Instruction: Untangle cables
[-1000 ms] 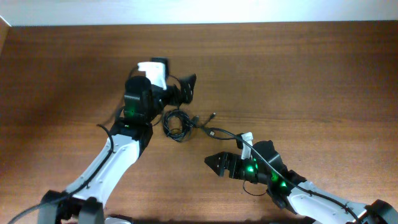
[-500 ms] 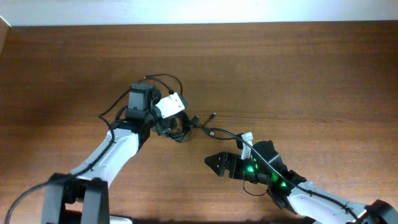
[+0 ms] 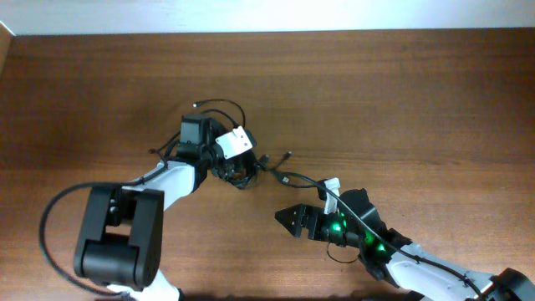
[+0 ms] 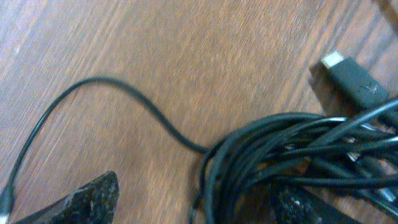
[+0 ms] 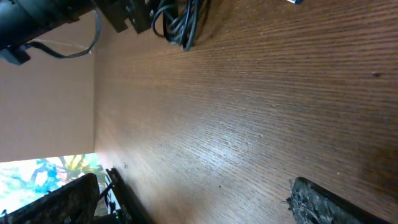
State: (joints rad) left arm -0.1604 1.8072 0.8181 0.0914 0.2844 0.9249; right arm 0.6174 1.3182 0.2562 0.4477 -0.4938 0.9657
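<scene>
A brown table [image 3: 401,100] is seen. The right fingers [image 5: 323,202] are spread wide, with nothing held between them. The left fingers [image 4: 93,200] are spread apart too, and the cables [image 4: 267,155] are bunched between them.

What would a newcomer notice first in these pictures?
The tangled coil of thin black cables on the brown wooden table, near its middle, draws the eye first. The left gripper stands open astride its edge. The right gripper, also open, is apart, nearer the front.
</scene>
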